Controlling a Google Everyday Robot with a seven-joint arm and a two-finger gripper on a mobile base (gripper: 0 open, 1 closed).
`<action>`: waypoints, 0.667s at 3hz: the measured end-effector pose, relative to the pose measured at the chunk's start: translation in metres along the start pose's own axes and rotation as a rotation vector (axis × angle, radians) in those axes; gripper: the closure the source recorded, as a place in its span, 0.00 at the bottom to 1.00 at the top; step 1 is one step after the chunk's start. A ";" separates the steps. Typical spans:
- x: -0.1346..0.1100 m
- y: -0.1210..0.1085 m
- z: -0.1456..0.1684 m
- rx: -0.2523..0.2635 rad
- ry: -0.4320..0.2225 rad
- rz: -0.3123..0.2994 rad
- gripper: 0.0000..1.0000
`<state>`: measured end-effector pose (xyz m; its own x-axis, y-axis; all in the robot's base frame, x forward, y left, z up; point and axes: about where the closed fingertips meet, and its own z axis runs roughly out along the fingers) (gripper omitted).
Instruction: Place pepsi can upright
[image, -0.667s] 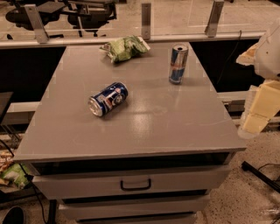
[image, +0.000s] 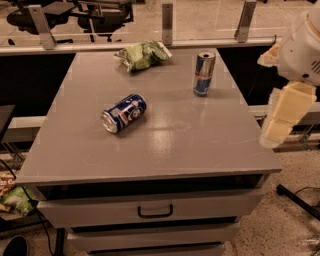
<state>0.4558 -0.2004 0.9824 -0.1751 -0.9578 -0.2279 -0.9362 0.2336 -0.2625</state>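
Pepsi can (image: 124, 113) is down on its side, left of centre on the tabletop (image: 200, 145). It's a short, stout cylinder with a glossy dark-blue wall and the round red-white-blue logo facing up. One silver end points toward the front-left corner, the other toward the back right. Nothing touches it.

Tabletop is a flat grey slab, smooth and semi-matte, with a soft glare patch just right of the pepsi can. It sits on a grey cabinet. The top drawer (image: 100, 212) has a thin dark bar handle (image: 155, 212), and there's another drawer front below it.

Slim can (image: 204, 73), taller, blue and silver, stands upright near the back right with its silver lid up, well apart from the pepsi can. A green snack bag (image: 142, 55) lies at the back edge, left of centre: crinkled glossy film, lumpy shape.

Gripper (image: 278, 125) hangs in the air just off the tabletop's right edge, well apart from both cans. It's made of blocky cream segments with flat faces, tilted down and to the left. The rounded white arm housing (image: 302, 47) sits above it, with a small patch of dots on its side. Jaws: fully open.

Behind the tabletop are metal posts (image: 167, 22) with glass between them, and dark office chairs (image: 35, 17) beyond. The floor is speckled, and a crumpled bag (image: 12, 197) lies low on the left.
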 end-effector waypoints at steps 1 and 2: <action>-0.033 -0.020 0.011 -0.009 -0.042 -0.067 0.00; -0.067 -0.037 0.027 -0.042 -0.078 -0.139 0.00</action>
<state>0.5100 -0.1407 0.9819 -0.0202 -0.9643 -0.2642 -0.9619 0.0908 -0.2579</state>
